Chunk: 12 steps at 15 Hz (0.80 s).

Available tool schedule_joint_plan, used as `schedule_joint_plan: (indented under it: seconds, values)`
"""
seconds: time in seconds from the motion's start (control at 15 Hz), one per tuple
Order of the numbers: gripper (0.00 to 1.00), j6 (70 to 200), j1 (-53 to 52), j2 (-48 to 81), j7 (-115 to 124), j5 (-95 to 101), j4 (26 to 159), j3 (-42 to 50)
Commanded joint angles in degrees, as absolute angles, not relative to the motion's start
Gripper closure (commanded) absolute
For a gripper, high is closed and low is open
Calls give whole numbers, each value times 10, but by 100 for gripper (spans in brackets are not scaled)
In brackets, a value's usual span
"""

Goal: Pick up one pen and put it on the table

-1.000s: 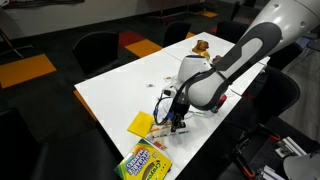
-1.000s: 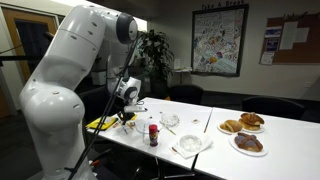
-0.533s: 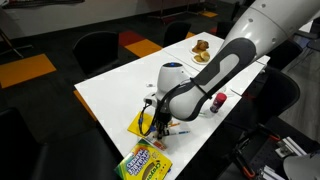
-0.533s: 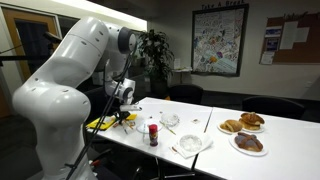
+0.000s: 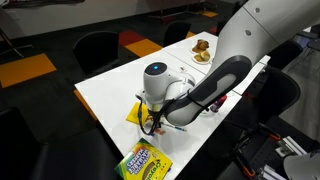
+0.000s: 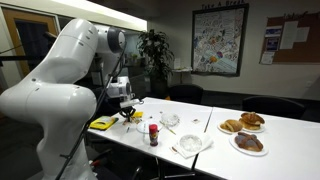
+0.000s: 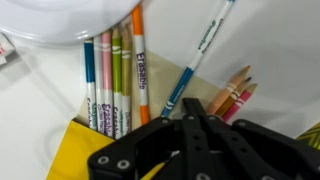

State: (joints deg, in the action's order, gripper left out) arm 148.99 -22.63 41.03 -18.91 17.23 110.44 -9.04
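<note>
The arm is reaching low over the near end of the table, and the claw is staying clenched; in the wrist view its two dark fingers are pressing flat against each other, with no pen showing between them. Just past the fingertips a teal-and-white pen is lying slanted on the white top, its lower end just beside the claw and its upper end running off the far edge of the view. To its left a row of pens is lying side by side — blue, pink, green, yellow-green and orange; their near ends are tucked inside a yellow pack, their far ends on bare table. To the right of the slanted pen a few coloured pencils are lying fanned out, points toward the far side. A white rounded thing is filling the far left corner, only its edge in view. In an exterior view a green and yellow crayon box is lying at the near edge of the table, near the claw; a plate of pastries is sitting at the far end — well apart from the pens.
</note>
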Motion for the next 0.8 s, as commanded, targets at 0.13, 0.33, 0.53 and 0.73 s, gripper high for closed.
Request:
schedule_joint_plan:
  seconds: [0.13, 0.33, 0.53, 0.73]
  values:
    - [100, 1464, -244, 419, -116, 231, 1089, -57]
    - [100, 1540, -224, 407, -128, 240, 1112, -71]
    - [100, 1611, -211, 394, -142, 235, 1127, -83]
    - [100, 1645, -186, 390, -168, 217, 1135, -111]
